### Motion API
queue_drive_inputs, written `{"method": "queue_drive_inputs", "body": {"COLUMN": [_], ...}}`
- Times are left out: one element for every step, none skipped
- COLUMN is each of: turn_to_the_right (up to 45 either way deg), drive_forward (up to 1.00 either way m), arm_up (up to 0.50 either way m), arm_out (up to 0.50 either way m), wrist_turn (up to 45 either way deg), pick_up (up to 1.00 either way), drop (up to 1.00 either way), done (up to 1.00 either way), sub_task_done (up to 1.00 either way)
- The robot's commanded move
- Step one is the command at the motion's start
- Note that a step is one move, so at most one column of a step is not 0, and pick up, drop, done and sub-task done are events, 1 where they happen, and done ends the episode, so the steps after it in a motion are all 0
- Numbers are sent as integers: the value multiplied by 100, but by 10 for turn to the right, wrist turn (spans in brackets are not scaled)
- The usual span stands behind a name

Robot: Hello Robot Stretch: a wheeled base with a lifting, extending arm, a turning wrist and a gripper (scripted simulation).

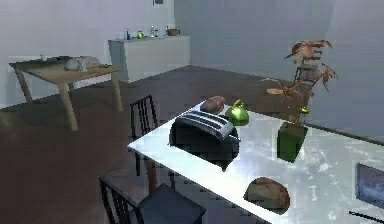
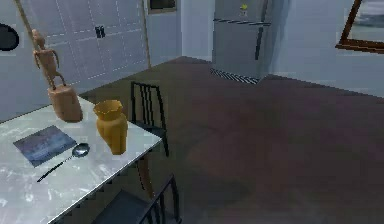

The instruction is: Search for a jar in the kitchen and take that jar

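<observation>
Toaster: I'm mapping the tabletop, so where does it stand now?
In the forward view, the toaster stands near the picture's middle on the pale table, just before a green kettle and left of a potted plant.

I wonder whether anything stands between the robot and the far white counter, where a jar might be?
Partly. The white table with its toaster and a dark chair stand close ahead; a wooden table stands left. Bare floor between them runs to the counter, whose small items are too small to name.
</observation>
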Motion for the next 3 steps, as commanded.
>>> {"method": "queue_drive_inputs", "body": {"turn_to_the_right": [-180,450,450], "drive_forward": [0,0,0], "arm_up": [0,0,0], "arm_out": [0,0,0], "wrist_turn": [0,0,0], "pick_up": [0,0,0], "drop": [0,0,0], "done": [0,0,0], "sub_task_done": [0,0,0]}}
